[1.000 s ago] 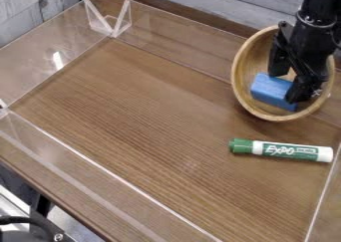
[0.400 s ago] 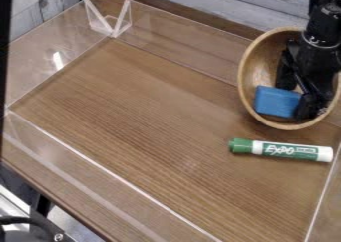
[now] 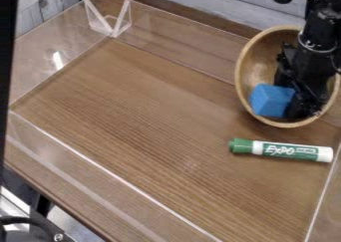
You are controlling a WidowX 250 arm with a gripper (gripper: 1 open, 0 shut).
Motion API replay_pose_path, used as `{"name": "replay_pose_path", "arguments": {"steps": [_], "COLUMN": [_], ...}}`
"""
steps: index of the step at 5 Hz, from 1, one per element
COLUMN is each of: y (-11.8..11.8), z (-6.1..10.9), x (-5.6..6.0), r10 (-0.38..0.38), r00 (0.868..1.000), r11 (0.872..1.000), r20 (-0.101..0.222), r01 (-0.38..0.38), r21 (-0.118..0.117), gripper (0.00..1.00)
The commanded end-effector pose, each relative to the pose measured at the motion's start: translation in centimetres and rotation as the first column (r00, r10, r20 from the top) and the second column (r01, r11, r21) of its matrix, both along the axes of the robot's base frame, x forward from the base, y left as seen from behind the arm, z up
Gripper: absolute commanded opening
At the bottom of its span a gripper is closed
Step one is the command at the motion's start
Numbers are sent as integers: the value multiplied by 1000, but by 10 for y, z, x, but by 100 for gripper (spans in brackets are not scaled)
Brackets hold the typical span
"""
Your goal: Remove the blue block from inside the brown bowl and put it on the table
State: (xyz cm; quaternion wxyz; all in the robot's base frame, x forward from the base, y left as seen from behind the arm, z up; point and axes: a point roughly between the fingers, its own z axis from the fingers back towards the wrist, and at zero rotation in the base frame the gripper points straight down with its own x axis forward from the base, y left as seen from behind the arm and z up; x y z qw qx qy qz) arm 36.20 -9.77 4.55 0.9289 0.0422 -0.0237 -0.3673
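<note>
Gripper (image 3: 301,83) points straight down inside the brown bowl (image 3: 256,49), black fingers lowered to the bowl floor. Fingers pressed together; the blue block (image 3: 273,99) sits directly at their left side, touching or nearly so. Cannot tell from this view whether the block is actually pinched between the fingers or only lies against them. Black arm body rises from the gripper out of the top of the frame, covering the right inner part of the bowl.

Blue block: still inside the brown bowl, on its lower left interior, 1 corner toward the near rim. Not on the table.

Brown bowl: appears tipped, with its opening turned toward the camera and its near rim on the table (image 3: 147,117).

Green-capped marker (image 3: 280,149): lies flat on the table just in front of the bowl, apart from it.

Clear acrylic walls (image 3: 80,37): around the work area, edging the tabletop.
</note>
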Motion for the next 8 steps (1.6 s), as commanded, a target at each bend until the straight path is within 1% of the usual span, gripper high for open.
{"name": "replay_pose_path", "arguments": {"steps": [1, 5, 7, 8], "y": [-1, 1, 4, 4], "z": [21, 35, 43, 43], "x": [5, 3, 2, 1], "r10": [-5, -8, 0, -2], "r00": [999, 998, 998, 998], "r11": [1000, 1000, 1000, 1000], "r20": [53, 66, 69, 70], "r01": [6, 9, 1, 3], "r21": [-13, -14, -11, -14], "gripper": [0, 0, 0, 0]}}
